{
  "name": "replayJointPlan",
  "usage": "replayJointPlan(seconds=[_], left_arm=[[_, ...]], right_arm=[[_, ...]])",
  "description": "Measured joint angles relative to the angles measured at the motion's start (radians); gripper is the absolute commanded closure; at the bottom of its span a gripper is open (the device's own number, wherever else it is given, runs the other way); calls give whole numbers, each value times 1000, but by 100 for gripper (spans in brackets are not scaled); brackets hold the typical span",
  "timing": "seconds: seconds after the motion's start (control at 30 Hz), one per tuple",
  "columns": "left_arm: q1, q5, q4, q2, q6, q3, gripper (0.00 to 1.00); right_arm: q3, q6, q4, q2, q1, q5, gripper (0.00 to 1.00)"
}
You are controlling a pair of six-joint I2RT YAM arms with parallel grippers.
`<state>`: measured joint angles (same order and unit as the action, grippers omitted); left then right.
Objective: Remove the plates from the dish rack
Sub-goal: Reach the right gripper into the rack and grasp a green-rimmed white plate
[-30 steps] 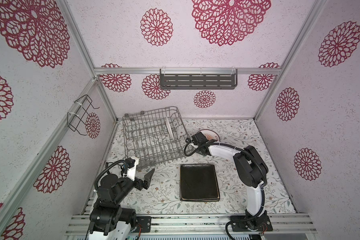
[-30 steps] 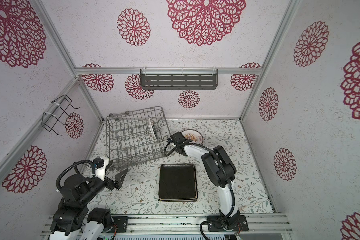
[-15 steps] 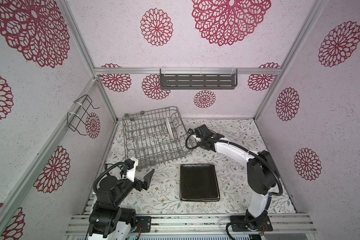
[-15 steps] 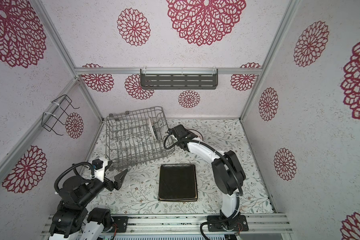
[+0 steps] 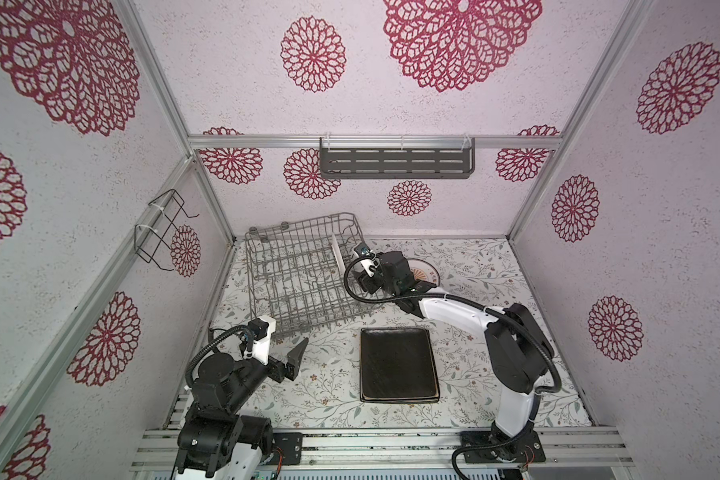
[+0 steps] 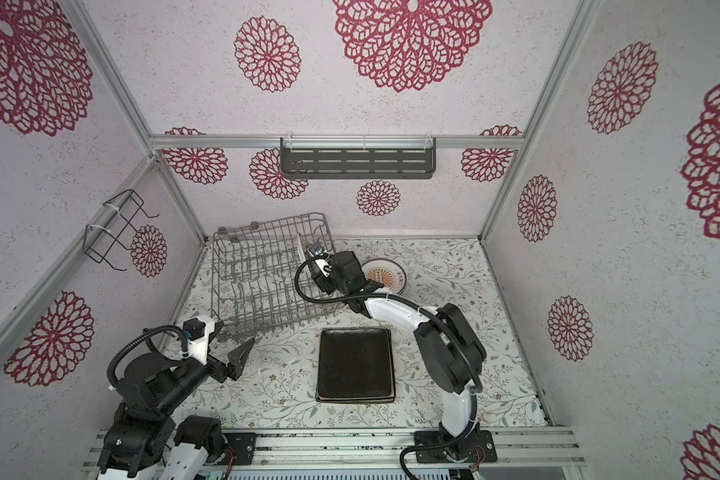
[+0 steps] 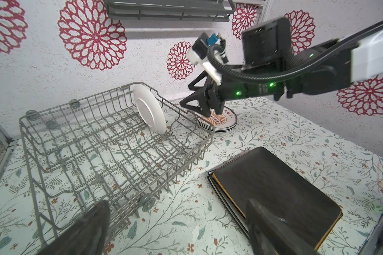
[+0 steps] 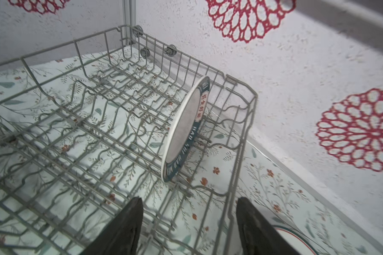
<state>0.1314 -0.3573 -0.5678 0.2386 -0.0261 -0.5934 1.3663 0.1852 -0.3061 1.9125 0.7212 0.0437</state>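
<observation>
The grey wire dish rack point(image 5: 296, 286) point(image 7: 93, 150) stands at the back left of the table. One small round plate point(image 5: 336, 254) point(image 6: 301, 248) point(image 7: 149, 109) point(image 8: 186, 130) with a dark-blue lettered rim stands upright in it near its right side. A stack of round plates point(image 5: 427, 272) point(image 7: 224, 122) lies flat just right of the rack. Rectangular plates, dark brown on top point(image 5: 398, 363) point(image 7: 274, 187), are stacked in front. My right gripper point(image 5: 366, 282) point(image 7: 185, 95) point(image 8: 189, 199) hangs open and empty over the rack's right rim, facing the upright plate. My left gripper point(image 5: 298, 357) point(image 7: 177, 203) is wide open at the rack's front corner.
A grey slotted shelf point(image 5: 395, 162) hangs on the back wall and a small black wire holder point(image 5: 163, 228) on the left wall. Patterned walls close in the table on three sides. The right arm point(image 5: 454, 309) stretches over the table between the two plate stacks.
My right gripper has opened wider and swung from the round-plate stack left to the rack's right rim. The left arm has not moved.
</observation>
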Motion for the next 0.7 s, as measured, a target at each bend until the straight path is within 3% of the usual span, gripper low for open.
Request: replayJointPlan(seconds=[0.33,0.7], left_arm=[[2,0,1,-24,0,1,3],[10,0,1,-22,1,2,3]], right_arm=[[127,-100,-146,187,-3,-113,32],[259,-127,-196,320,-8,-127,51]])
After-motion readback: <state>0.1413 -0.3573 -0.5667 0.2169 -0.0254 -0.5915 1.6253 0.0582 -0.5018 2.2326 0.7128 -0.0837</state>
